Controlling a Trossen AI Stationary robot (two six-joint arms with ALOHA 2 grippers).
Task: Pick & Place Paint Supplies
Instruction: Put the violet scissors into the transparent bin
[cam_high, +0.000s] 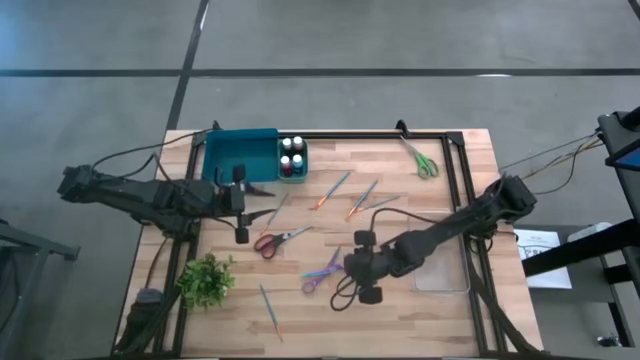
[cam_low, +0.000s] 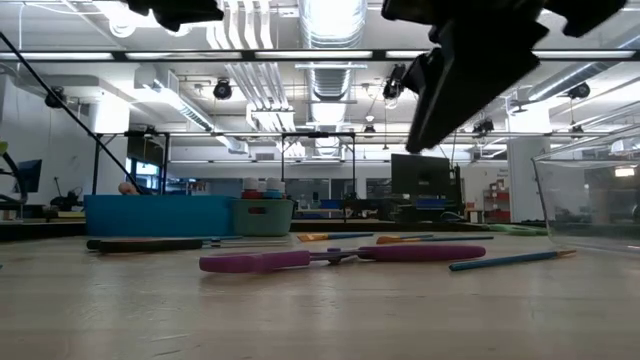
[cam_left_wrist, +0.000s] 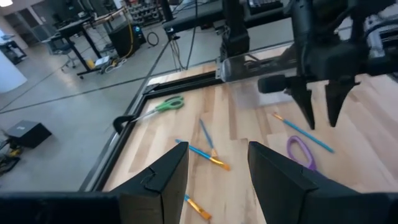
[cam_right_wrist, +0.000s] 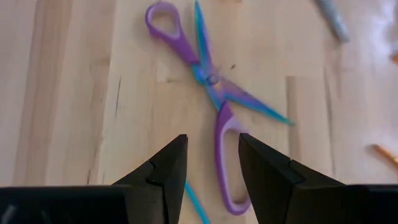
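Wooden boards make up the table (cam_high: 420, 320), and the paintbrushes are scattered on it — several near the middle (cam_high: 333, 189), (cam_high: 362, 198) and one near the front by the little green plant (cam_high: 206, 279). The right gripper (cam_right_wrist: 210, 163) hangs over the purple scissors (cam_right_wrist: 214, 93), fingers apart and holding nothing. The left gripper (cam_left_wrist: 217, 168) waits beside the teal tray (cam_high: 240, 155) — its fingers are spread too, with nothing between them.

wooden table (cam_high: 420, 310), paintbrushes (cam_high: 332, 189), scissors (cam_high: 322, 272), tray (cam_high: 240, 156)
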